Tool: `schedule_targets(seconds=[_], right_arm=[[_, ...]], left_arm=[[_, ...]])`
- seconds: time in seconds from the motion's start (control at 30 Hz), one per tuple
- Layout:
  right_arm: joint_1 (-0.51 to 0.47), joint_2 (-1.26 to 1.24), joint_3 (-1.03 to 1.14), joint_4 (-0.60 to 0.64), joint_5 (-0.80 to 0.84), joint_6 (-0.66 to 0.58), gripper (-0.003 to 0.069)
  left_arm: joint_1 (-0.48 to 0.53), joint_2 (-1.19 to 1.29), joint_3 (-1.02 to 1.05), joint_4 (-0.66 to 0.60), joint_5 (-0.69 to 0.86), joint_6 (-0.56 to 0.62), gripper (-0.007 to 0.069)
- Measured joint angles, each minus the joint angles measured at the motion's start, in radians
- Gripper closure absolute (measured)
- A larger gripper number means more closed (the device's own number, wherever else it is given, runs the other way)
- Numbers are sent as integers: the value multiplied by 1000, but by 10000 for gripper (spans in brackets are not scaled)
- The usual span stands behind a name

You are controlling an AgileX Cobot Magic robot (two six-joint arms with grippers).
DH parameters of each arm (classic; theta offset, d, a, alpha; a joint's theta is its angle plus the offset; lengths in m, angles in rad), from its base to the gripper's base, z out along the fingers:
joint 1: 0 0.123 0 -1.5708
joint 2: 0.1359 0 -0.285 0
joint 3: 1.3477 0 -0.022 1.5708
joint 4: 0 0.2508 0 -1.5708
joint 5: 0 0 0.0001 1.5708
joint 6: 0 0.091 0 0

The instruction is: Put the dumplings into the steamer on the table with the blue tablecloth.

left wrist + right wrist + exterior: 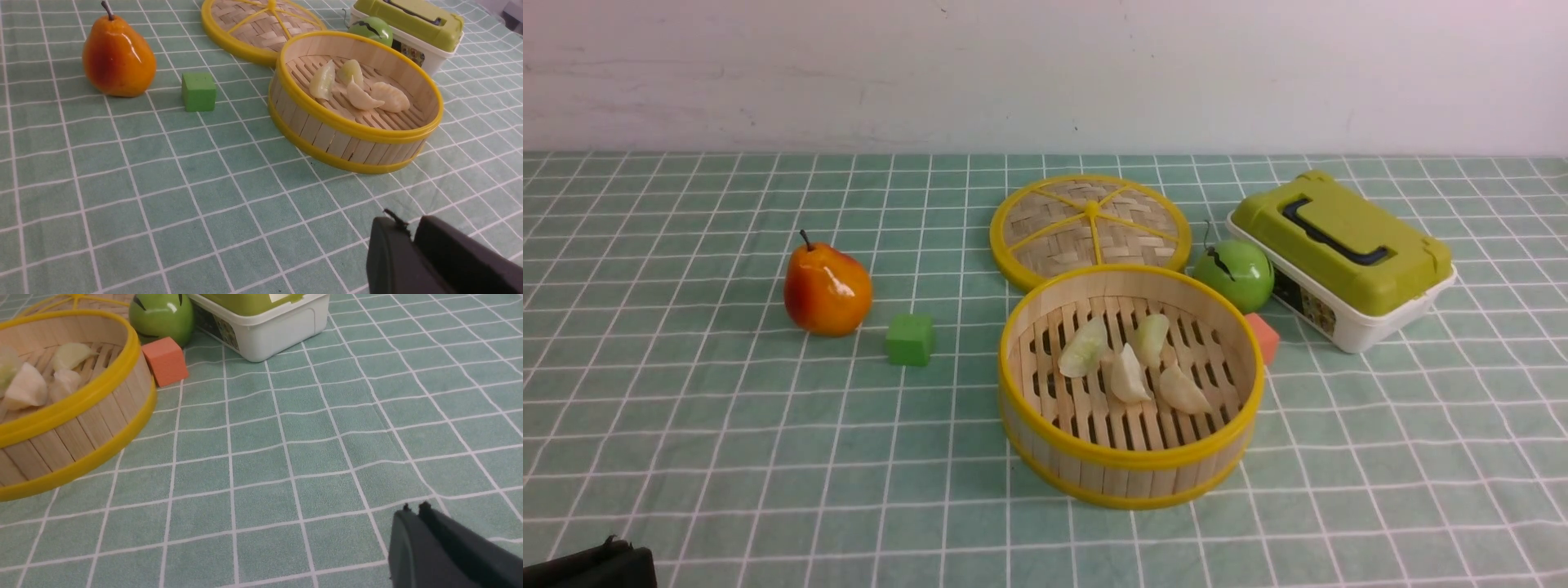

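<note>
Hanging low over the table [727, 457] with left pincer [410, 234] and right pincer [413, 511] both pressed together and empty, all four dumplings [1129, 364] lying inside the steamer [1131, 457] well ahead, between the two, nearer the right.

Dumplings [1131, 363] lie in the steamer [1131, 457]; lid [1090, 224] behind, cube [910, 339] left.
</note>
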Motion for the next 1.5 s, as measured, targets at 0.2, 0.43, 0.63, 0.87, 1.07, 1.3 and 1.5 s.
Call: schedule_targets(seconds=[0.2,0.43,0.63,0.87,1.07,1.3,1.5], right_arm=[[0,0,0,0,0,0,641],[0,0,0,0,0,0,637],[0,0,0,0,0,0,629],[0,0,0,0,0,0,620],[0,0,0,0,0,0,615],[0,0,0,0,0,0,615],[0,0,0,0,0,0,606]], left_arm=[[0,0,0,0,0,0,534],[0,0,0,0,0,0,531],[0,0,55,25,-33,-7,524],[12,0,86,67,-189,-36,639],[232,-6,245,-36,-431,-33,638],[469,-88,367,-34,-619,-15,638],[604,-214,373,-35,-445,85,638]])
